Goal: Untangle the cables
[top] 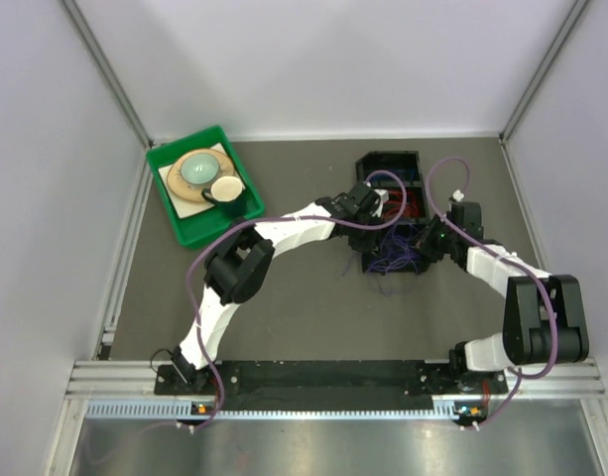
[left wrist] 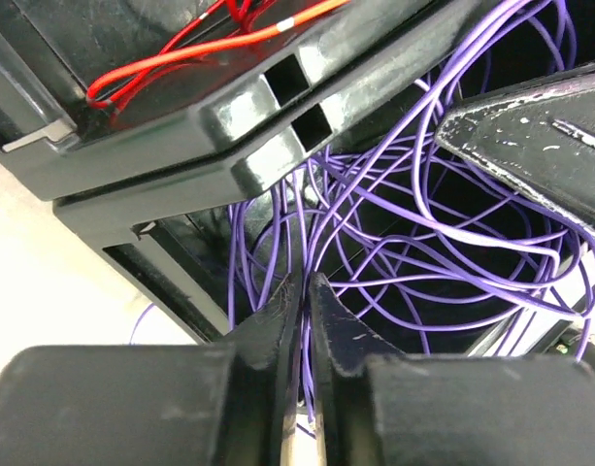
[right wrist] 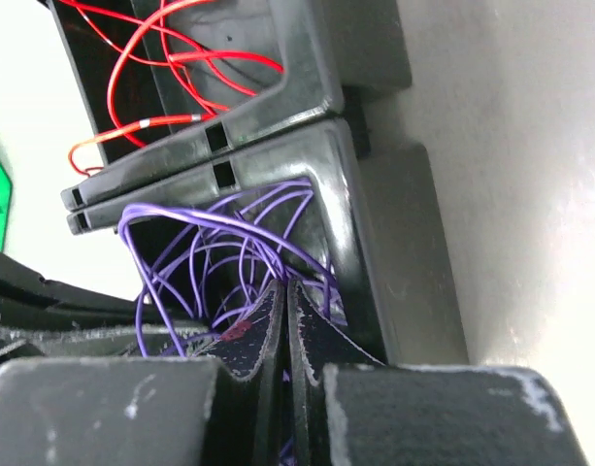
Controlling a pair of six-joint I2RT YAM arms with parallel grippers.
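Note:
The cables lie in three adjoining black bins. Red cables (top: 398, 193) (left wrist: 181, 60) (right wrist: 142, 126) fill the middle bin (top: 388, 159). A loose tangle of purple cables (top: 393, 253) (left wrist: 370, 209) (right wrist: 210, 216) fills the near bin (top: 368, 263), and a few loops spill over its front edge. My left gripper (top: 375, 210) (left wrist: 303, 282) reaches in from the left, its jaws nearly together with purple strands pinched between them. From the right, my right gripper (top: 429, 241) (right wrist: 285, 284) is shut at the tangle, and purple strands run into its tips.
A green bin (top: 165, 213) at the back left holds a plate, a bowl and a dark mug. Grey walls close the table in on three sides. The bins' black walls stand close around both grippers.

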